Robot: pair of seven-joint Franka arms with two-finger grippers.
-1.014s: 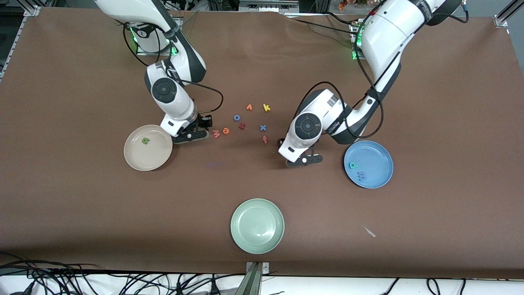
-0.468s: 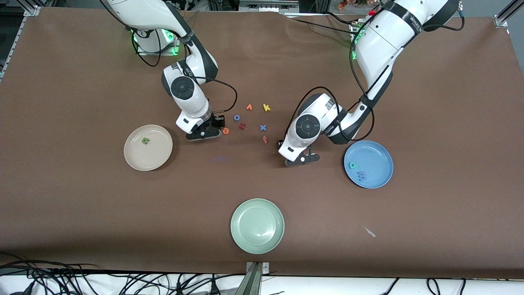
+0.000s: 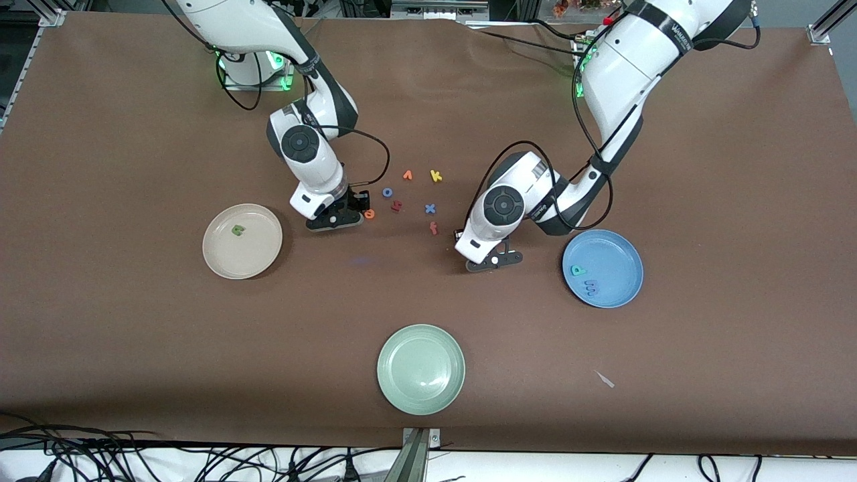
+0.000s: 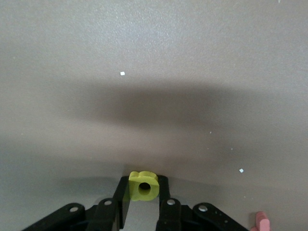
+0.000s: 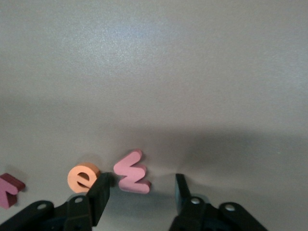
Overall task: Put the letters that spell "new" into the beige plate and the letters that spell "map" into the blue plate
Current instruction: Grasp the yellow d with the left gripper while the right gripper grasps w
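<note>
Near the blue plate point(image 3: 602, 268), left hand point(image 4: 143, 202) has clamped yellow a point(image 4: 143, 185) (previously open)

Foam letters point(image 3: 410, 194): k, x, o, e.

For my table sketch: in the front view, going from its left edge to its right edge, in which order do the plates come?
round cream-beige plate → round pale green plate → round medium-blue plate

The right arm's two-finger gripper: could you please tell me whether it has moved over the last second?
Yes. The right gripper has shifted away from the round cream-beige plate toward the small orange foam letter e.
</note>
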